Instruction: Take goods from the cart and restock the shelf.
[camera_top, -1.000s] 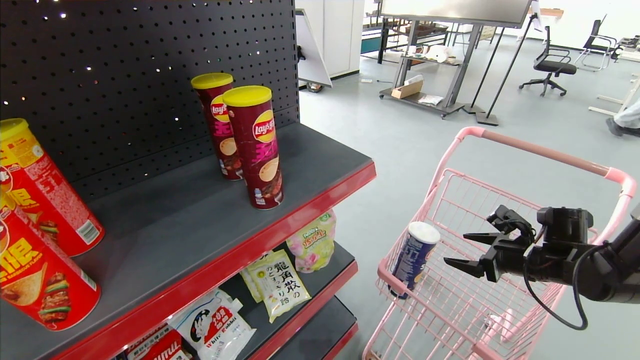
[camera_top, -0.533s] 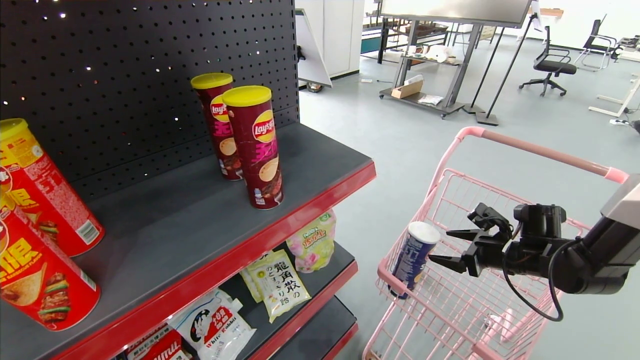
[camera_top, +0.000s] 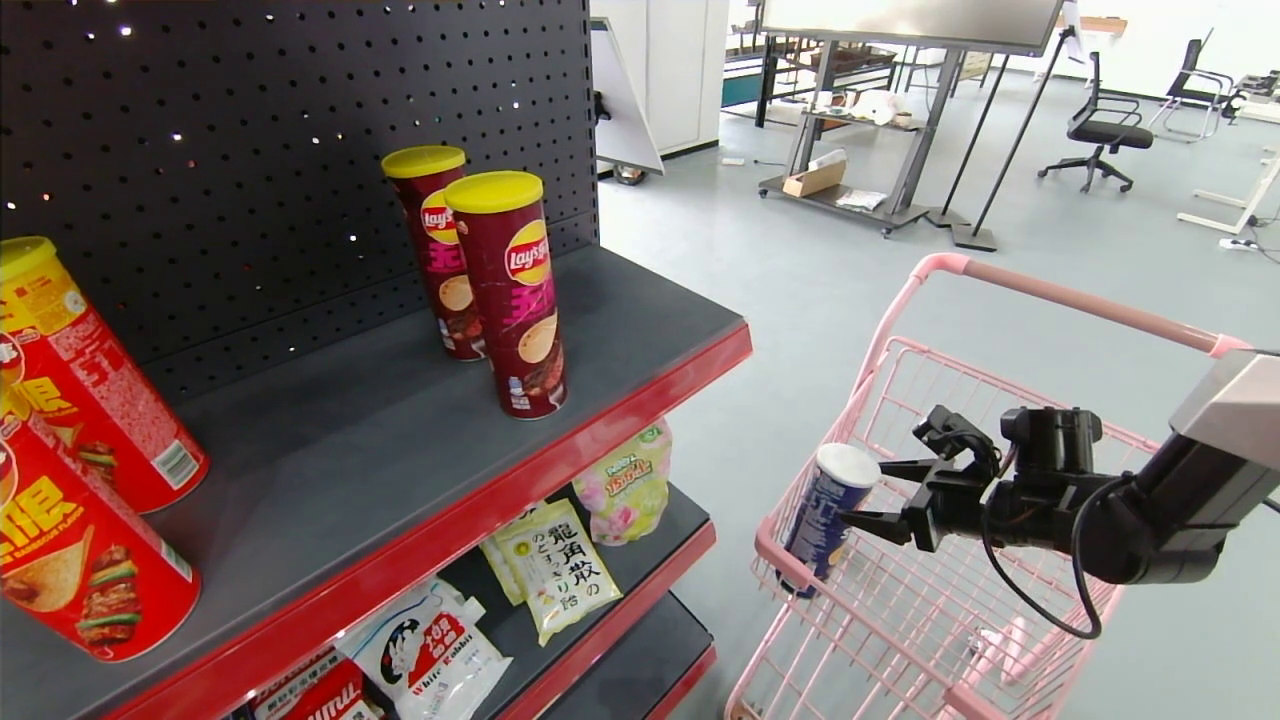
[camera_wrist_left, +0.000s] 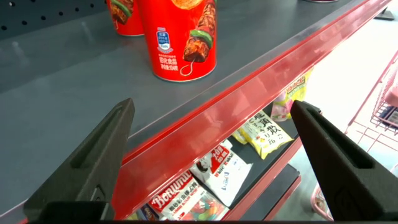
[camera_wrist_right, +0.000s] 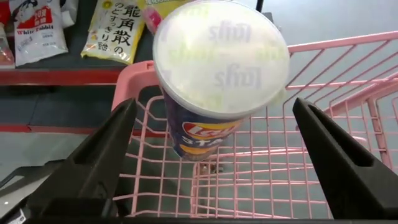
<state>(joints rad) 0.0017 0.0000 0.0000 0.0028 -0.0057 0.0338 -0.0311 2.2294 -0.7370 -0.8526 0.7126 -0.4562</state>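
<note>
A blue chip can with a white lid (camera_top: 829, 518) leans in the near-left corner of the pink cart (camera_top: 1010, 420). My right gripper (camera_top: 880, 495) is open just to the right of the can's top, fingers pointing at it. In the right wrist view the can (camera_wrist_right: 217, 93) lies straight ahead between the open fingers (camera_wrist_right: 93, 165), not touched. Two maroon chip cans (camera_top: 510, 290) stand on the grey top shelf (camera_top: 380, 440), and red chip cans (camera_top: 70, 440) stand at its left. My left gripper (camera_wrist_left: 214, 158) is open in front of the shelf's red edge (camera_wrist_left: 249, 93), near a red can (camera_wrist_left: 177, 34).
Snack bags (camera_top: 555, 565) lie on the lower shelves. A black pegboard (camera_top: 250, 140) backs the shelf. Open grey floor lies between shelf and cart; a screen stand (camera_top: 880, 120) and office chairs (camera_top: 1100, 130) are far behind.
My right gripper has moved left across the cart toward the blue can, staying open. The can and the shelf goods have not moved.
</note>
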